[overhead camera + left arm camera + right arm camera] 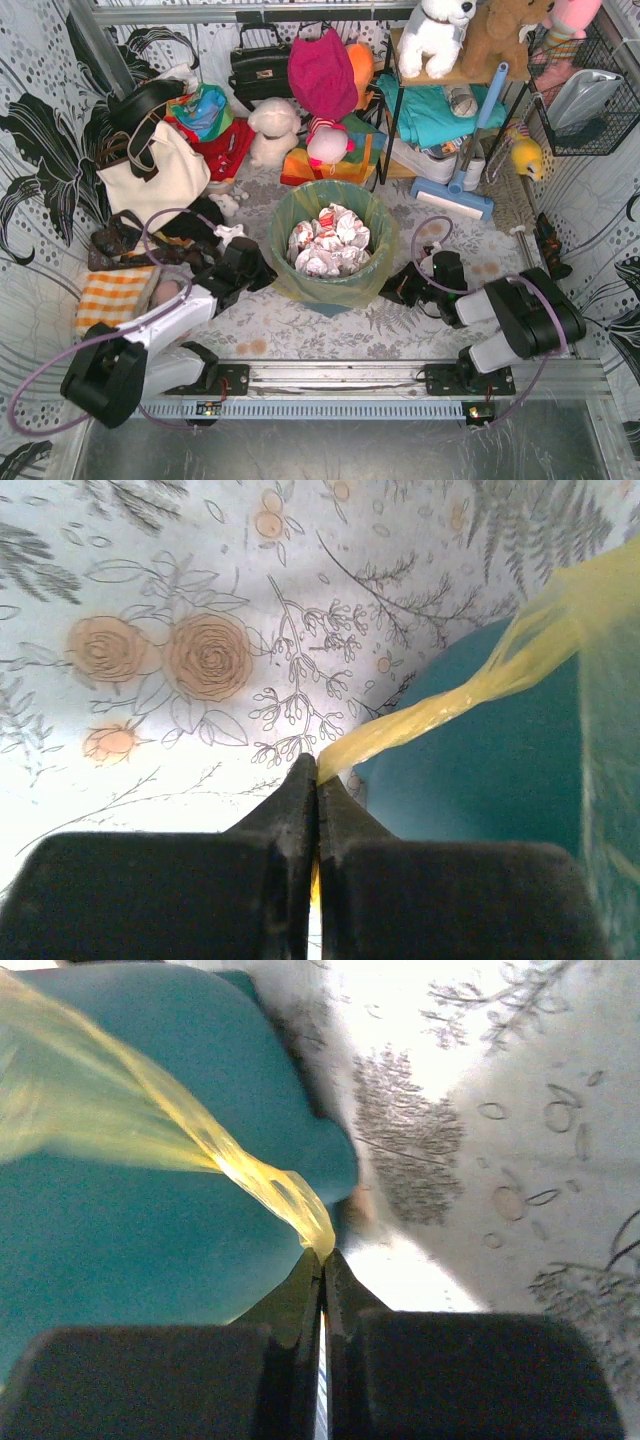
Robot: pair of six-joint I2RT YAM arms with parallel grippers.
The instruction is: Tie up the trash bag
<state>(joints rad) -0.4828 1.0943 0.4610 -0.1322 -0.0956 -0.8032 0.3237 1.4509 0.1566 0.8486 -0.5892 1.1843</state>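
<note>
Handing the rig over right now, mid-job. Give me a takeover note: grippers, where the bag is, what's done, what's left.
Left gripper: shut on a pulled strand of the thin translucent yellow-green plastic trash bag.
Right gripper: shut on a strand at the opposite side.
Bag lines the round teal plastic bin, crumpled white-and-red paper inside.
Done: both sides gripped.
Left: cross strands and knot; none yet.

no text, label, brand, number or sign can be read in any view. the crumpled paper (328,242) inside the trash bag (290,272) carries red print on white, too small to make out. the black handbag (250,85), behind the trash bag and to its left, has a small metal plate (262,72) on its front, with no legible lettering. the tabletop (300,325) cloth around the trash bag shows only drawn flowers and leaves.
</note>
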